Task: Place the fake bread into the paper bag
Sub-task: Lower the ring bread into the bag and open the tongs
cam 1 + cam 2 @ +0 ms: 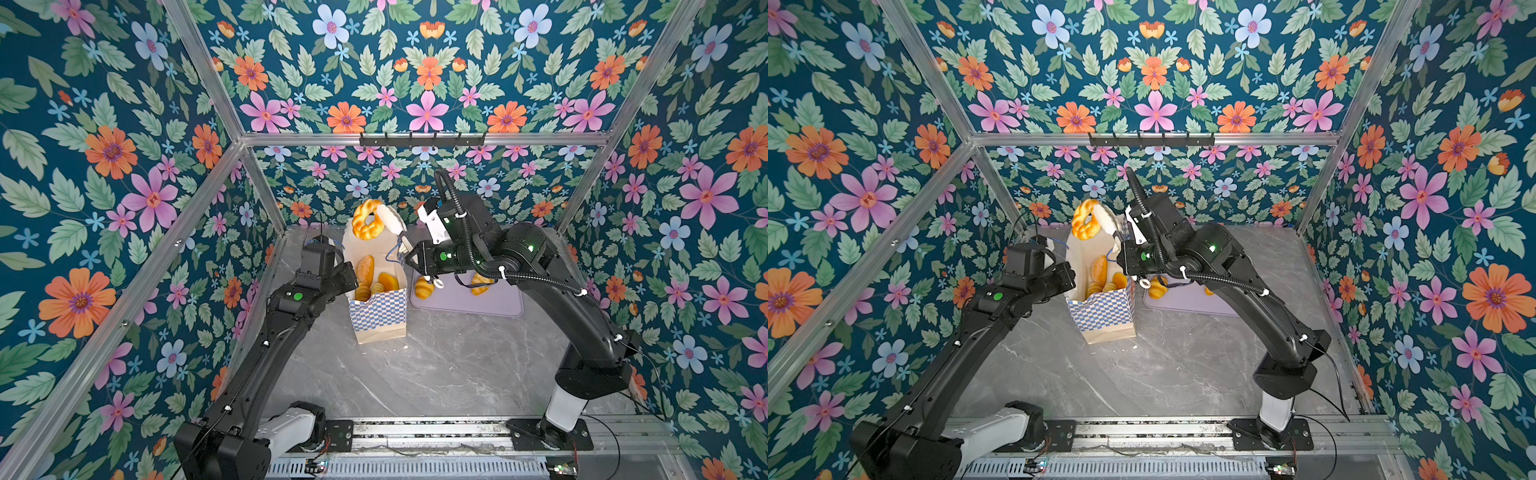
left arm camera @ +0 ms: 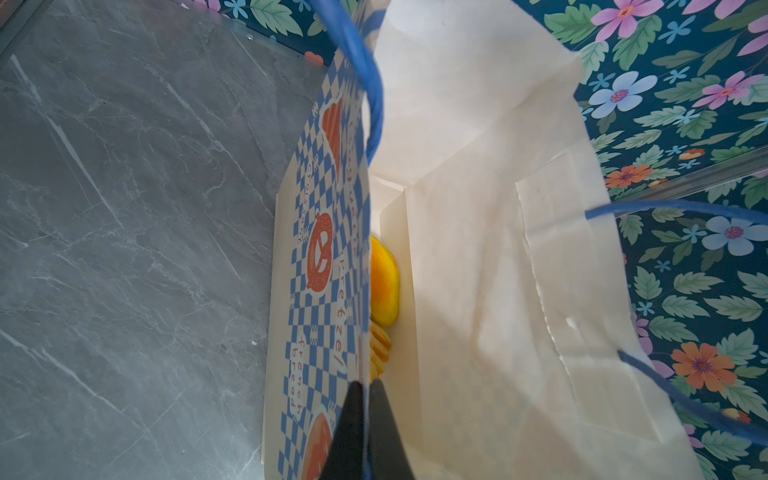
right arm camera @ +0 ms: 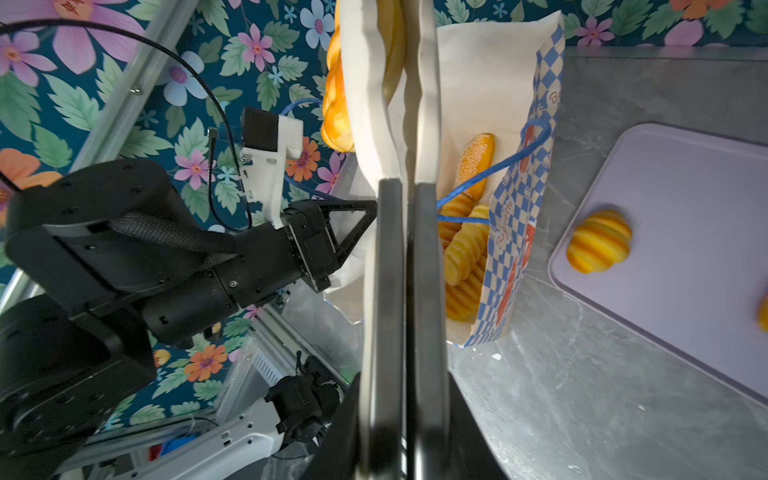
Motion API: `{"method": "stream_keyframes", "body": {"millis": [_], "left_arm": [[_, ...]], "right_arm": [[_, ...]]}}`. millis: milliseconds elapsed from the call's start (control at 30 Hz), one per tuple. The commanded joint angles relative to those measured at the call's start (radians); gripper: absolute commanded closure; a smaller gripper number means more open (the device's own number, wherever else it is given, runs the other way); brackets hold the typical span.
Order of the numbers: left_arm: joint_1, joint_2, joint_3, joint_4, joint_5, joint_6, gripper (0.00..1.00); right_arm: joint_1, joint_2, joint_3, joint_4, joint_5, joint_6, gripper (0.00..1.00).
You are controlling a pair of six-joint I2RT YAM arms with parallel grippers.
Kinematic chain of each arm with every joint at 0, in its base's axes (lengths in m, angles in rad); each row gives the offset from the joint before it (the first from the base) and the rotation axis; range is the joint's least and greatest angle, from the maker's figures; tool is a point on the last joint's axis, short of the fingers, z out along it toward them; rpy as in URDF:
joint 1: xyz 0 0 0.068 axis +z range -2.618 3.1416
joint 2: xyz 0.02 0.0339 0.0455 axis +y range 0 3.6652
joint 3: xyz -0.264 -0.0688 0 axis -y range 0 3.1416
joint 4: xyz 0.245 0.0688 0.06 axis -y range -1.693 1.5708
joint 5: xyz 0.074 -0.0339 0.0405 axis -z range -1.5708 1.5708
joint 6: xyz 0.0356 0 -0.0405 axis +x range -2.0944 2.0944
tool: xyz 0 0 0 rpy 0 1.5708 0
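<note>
The paper bag [image 1: 378,311] [image 1: 1102,309] stands upright on the grey table, mouth open, with several pieces of fake bread [image 1: 365,270] [image 3: 465,249] inside. My left gripper [image 2: 365,399] is shut on the bag's checkered wall [image 2: 324,257] at the rim, beside a blue cord handle [image 2: 365,70]. My right gripper [image 1: 384,218] [image 3: 401,25] is shut on a golden ring of fake bread [image 1: 368,219] [image 1: 1086,219] [image 3: 336,104]. It holds the ring above the bag's far rim. One white finger [image 3: 365,83] passes through the ring.
A flat lilac tray [image 1: 469,303] [image 3: 685,187] lies right of the bag. It carries a ridged bun [image 1: 424,287] [image 3: 600,247] and another pastry [image 1: 481,284], partly hidden under the right arm. Flowered walls close in the table on three sides.
</note>
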Motion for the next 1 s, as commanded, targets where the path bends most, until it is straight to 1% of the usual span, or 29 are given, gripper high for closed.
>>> {"method": "stream_keyframes", "body": {"millis": [0, 200, 300, 500, 700, 967], "left_arm": [[0.001, -0.007, -0.003, -0.003, -0.006, -0.001, 0.96], [0.001, -0.008, -0.002, -0.004, -0.006, -0.001, 0.96], [0.001, -0.008, -0.003, -0.004, -0.006, -0.002, 0.95], [0.001, -0.001, -0.002, 0.000, -0.004, 0.000, 0.95], [0.000, 0.000, -0.003, -0.003, -0.006, 0.000, 0.95], [0.000, -0.003, -0.003, -0.005, -0.009, 0.000, 0.95]], "right_arm": [[0.017, 0.036, 0.060, -0.073, 0.104, -0.044, 0.85], [0.041, 0.107, 0.154, -0.150, 0.165, -0.066, 0.85], [0.049, 0.126, 0.167, -0.181, 0.200, -0.075, 0.85], [0.055, 0.168, 0.168, -0.217, 0.201, -0.091, 0.85], [0.065, 0.202, 0.170, -0.237, 0.184, -0.106, 0.82], [0.069, 0.216, 0.170, -0.248, 0.170, -0.109, 0.74]]}}
